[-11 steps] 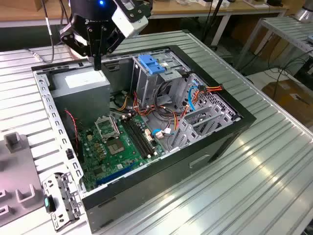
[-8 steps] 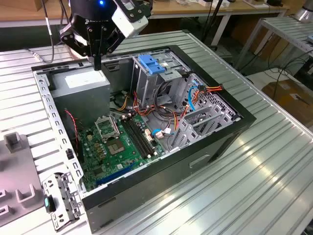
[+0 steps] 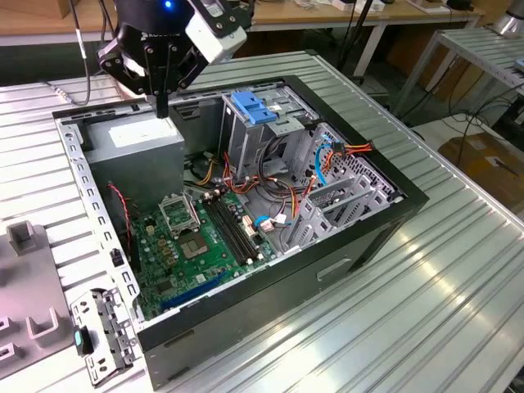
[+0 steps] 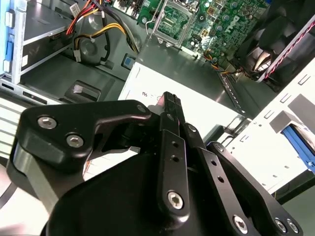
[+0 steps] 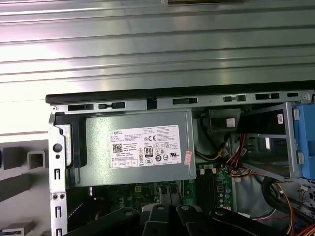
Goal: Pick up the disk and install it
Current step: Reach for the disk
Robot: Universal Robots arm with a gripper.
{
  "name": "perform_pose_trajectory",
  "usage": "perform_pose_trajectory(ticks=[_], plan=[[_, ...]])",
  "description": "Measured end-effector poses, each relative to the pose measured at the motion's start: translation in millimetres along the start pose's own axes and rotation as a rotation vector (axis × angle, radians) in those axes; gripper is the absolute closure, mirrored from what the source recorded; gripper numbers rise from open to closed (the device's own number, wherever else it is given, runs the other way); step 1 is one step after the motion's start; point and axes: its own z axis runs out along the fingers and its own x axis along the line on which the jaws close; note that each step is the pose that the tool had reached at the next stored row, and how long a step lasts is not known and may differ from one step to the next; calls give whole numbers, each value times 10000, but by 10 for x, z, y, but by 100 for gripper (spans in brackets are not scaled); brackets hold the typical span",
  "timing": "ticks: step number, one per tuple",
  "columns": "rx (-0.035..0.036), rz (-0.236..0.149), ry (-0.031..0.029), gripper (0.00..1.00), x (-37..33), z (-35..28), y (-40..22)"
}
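Closest in the second wrist view, the gripper (image 4: 170, 98) has its black fingers (image 4: 171, 132) pressed together with nothing between them. The tips are poised just above the white sticker of the grey power supply box (image 4: 192, 66). The exterior view agrees: the gripper (image 3: 162, 111) is one narrow closed point hanging over that box (image 3: 135, 135) in the case's far corner, not touching it. The first wrist view looks down past the black finger links (image 5: 162, 219) and adds what the others lack: the whole sticker face of the box (image 5: 138, 147) and the case rim (image 5: 172, 96) running just beyond it. The disk (image 3: 249, 107) sits apart from the gripper, in the upright metal drive cage (image 3: 246, 143) beside the power supply, toward the exterior view's right. Its bright blue carrier shows at the cage's top, and its grey body cannot be made out inside. In the first wrist view the disk (image 5: 305, 142) shows as a blue strip along the cage. Between the cage and the green motherboard (image 3: 196, 246), a tangle of red, yellow and black cables (image 3: 274, 192) crowds the case floor. The black computer case (image 3: 344, 254) lies open side up, its walls hemming the interior all round. Outside it on the ribbed metal surface (image 3: 434, 311), a metal bracket (image 3: 102, 336) lies by the case's near corner. The surface stretches broadly toward the exterior view's right. Wooden benches (image 3: 327, 16) stand farthest back.
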Motion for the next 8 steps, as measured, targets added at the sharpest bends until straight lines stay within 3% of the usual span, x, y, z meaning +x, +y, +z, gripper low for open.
perform_pose_trajectory(ticks=[8], plan=[[0, 0, 0, 89, 19, -1, -1]])
